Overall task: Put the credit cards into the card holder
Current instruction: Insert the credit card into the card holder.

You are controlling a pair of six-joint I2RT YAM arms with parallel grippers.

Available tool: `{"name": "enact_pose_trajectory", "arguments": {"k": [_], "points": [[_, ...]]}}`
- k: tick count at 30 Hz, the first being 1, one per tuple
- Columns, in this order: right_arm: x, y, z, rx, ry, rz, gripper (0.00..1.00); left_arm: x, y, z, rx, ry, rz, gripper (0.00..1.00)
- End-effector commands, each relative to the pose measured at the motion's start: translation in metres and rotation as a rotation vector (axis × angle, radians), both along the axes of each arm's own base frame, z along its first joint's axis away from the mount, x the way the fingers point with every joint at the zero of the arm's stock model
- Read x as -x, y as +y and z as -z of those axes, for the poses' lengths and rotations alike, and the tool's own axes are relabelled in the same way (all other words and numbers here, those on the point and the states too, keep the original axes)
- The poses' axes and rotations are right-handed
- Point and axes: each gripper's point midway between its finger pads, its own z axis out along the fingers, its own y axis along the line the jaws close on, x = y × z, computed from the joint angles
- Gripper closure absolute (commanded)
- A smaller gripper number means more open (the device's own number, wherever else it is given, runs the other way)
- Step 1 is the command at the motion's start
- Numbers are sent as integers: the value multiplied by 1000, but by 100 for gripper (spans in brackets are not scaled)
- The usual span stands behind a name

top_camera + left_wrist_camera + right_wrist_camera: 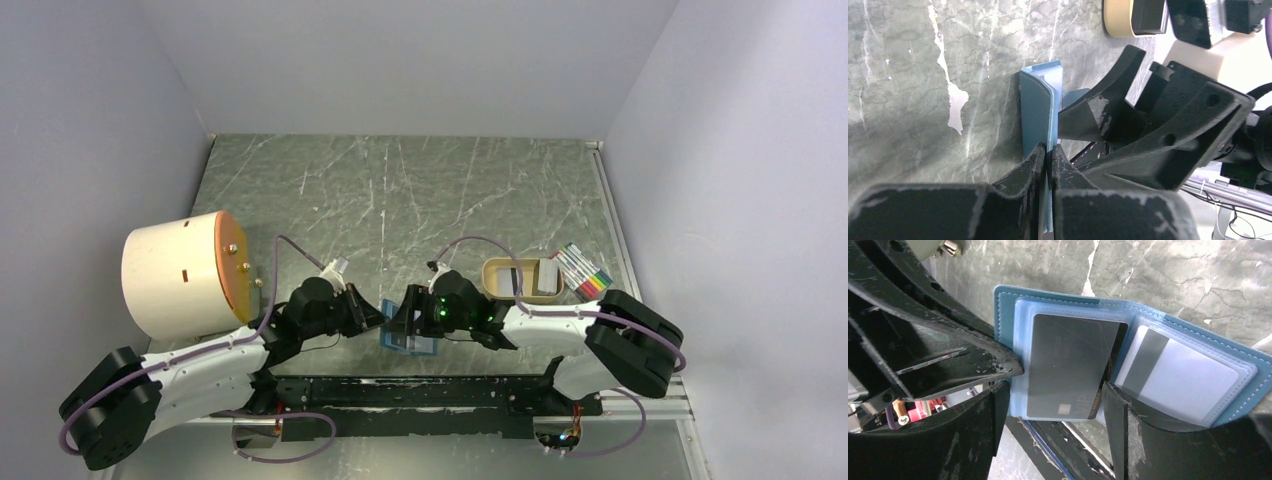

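Observation:
The teal card holder (410, 340) lies open at the near edge of the table, between both arms. My left gripper (1049, 150) is shut on the card holder (1035, 110), pinching a thin edge of it. In the right wrist view a dark grey credit card (1068, 365) sits in a clear sleeve on the left page. A white card with a dark stripe (1178, 375) sits in the right page. My right gripper (1055, 395) stands open, its fingers on either side of the grey card's lower end.
A tan oval tray (490, 270) right of centre holds more pale cards (545, 277). A pack of coloured markers (585, 270) lies just right of it. A large cream cylinder with an orange face (185, 275) stands at the left. The black base rail (430, 395) runs just below the holder.

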Motion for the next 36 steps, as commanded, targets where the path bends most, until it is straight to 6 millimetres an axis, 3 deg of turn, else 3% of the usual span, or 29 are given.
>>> {"name": "enact_pose_trajectory", "arguments": {"k": [1,13,19,31,34,36], "points": [[0,16,-11,-80,-5,-25,29,-5,-7,-17,19,-23,-4,91],[8,18,-8,-190,21,-61,35,0,-12,-18,71,-33,24,91],[13,19,-8,-267,46,-85,37,2,-13,-9,71,-8,29,91],[13,-4,-5,-351,52,-42,52,6,-24,6,65,19,98,91],[13,-12,-3,-372,64,-23,52,5,-24,6,46,21,91,91],[14,-15,-2,-372,67,-17,47,2,-22,7,2,18,75,91]]}}
